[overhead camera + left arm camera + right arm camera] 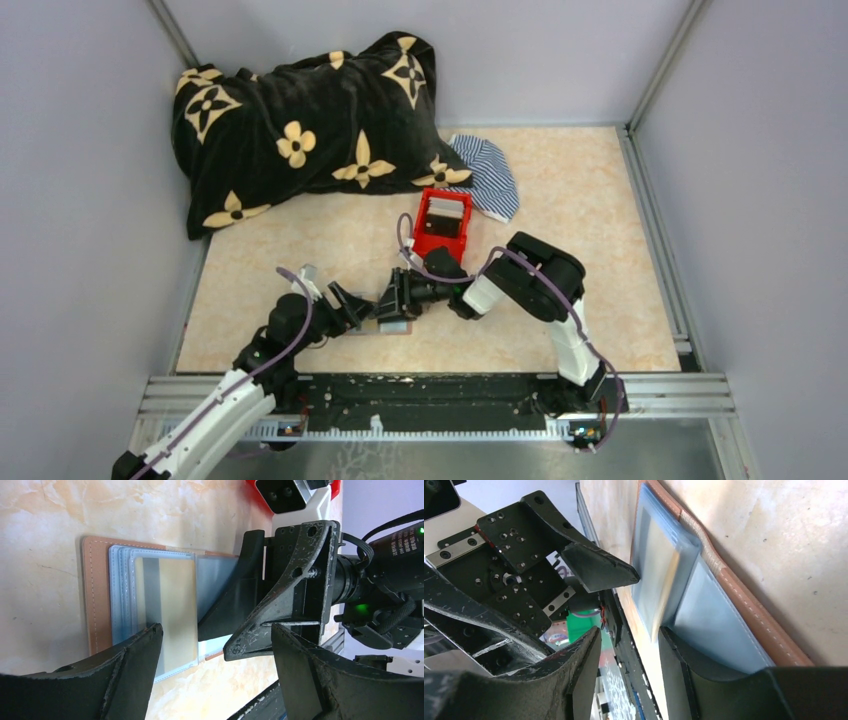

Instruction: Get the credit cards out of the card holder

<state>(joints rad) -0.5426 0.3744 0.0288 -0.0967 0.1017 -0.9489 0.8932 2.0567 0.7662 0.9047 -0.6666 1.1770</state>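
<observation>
Your left gripper hangs low over the table with its jaws spread wide and nothing clamped; one finger lies across the near edge of the card holder. The holder lies open and flat near the table's front edge, between your two tools, brown leather down and bluish clear sleeves fanned on top. A pale tan credit card sits inside the top sleeve. Your right gripper comes in from the other side, jaws apart, one finger touching the sleeves and a sleeve edge in the gap, not pinched. Behind it stands a red box, with a striped cloth further right.
</observation>
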